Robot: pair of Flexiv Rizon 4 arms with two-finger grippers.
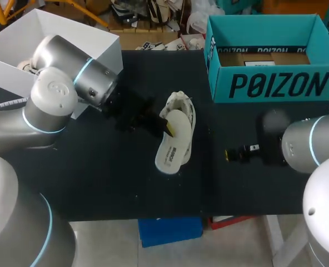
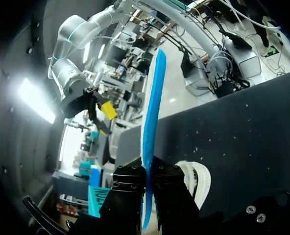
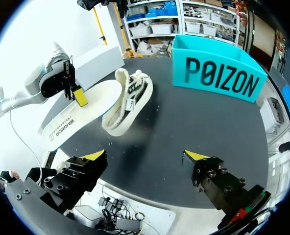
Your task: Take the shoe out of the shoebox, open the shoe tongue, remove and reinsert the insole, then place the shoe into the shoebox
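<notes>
A white shoe (image 1: 182,108) lies on the black table (image 1: 98,178) near its middle, and is also in the right wrist view (image 3: 130,98). My left gripper (image 1: 168,128) is shut on a white insole (image 1: 173,149), held just over the shoe's near side. In the left wrist view the insole (image 2: 152,107) is seen edge-on, blue underneath, clamped in the gripper (image 2: 149,172), with the shoe (image 2: 198,177) beside it. My right gripper (image 1: 230,154) stands open and empty (image 3: 145,156), to the right of the shoe. The teal shoebox (image 1: 270,84) stands open at the back right.
A white open box (image 1: 20,44) stands at the table's back left corner, partly behind my left arm. The near table edge (image 1: 153,214) runs close below the shoe. In the right wrist view the teal shoebox (image 3: 216,73) stands beyond the shoe.
</notes>
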